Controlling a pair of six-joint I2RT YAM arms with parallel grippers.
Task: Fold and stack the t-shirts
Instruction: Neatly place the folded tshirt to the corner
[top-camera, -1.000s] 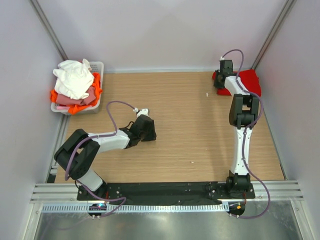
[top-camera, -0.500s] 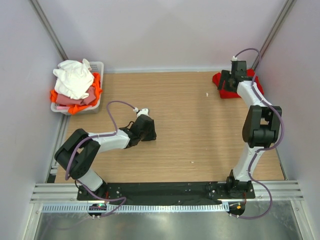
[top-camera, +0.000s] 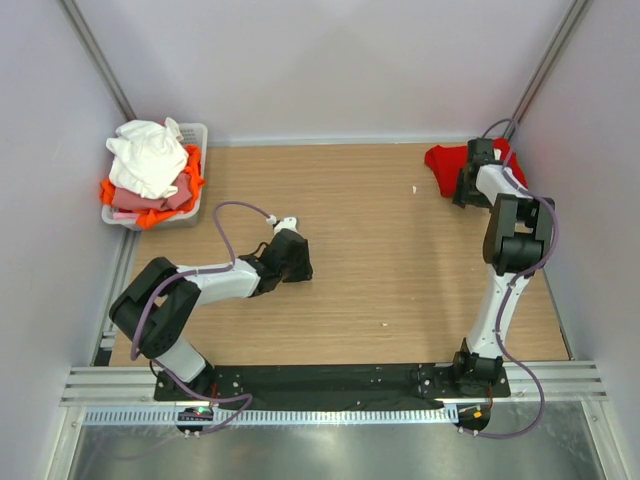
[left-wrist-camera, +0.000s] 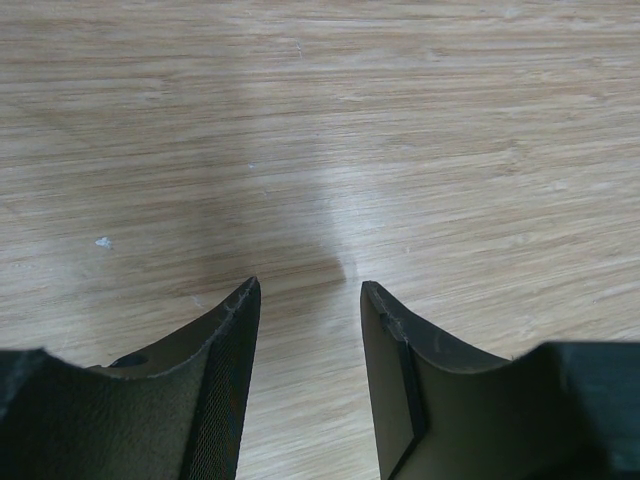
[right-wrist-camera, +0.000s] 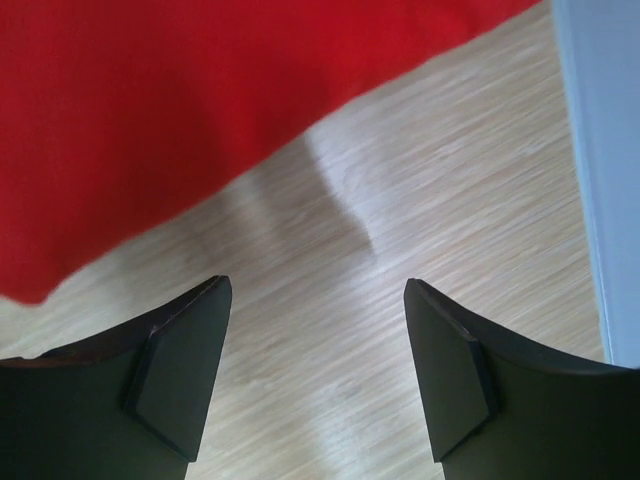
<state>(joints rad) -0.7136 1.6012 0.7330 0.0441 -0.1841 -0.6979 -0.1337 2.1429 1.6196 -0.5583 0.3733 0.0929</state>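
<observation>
The red t-shirt (top-camera: 445, 160) lies bunched in the far right corner of the table. My right gripper (top-camera: 467, 188) is at its near edge, partly over it. In the right wrist view the red t-shirt (right-wrist-camera: 200, 100) fills the upper left, and the right gripper (right-wrist-camera: 315, 285) is open and empty over bare wood just off the cloth's edge. White (top-camera: 148, 158), orange (top-camera: 192, 172) and pink (top-camera: 150, 202) t-shirts are piled in the basket at far left. My left gripper (top-camera: 298, 262) is open and empty low over bare wood (left-wrist-camera: 305, 290) left of centre.
The white slotted basket (top-camera: 200, 135) stands at the far left edge. The grey right wall (right-wrist-camera: 600, 150) is close beside the right gripper. Walls enclose the table on three sides.
The right arm has swung to the right and folded back toward the wall, and its gripper has moved right and nearer along the red shirt. The left arm has not moved.
</observation>
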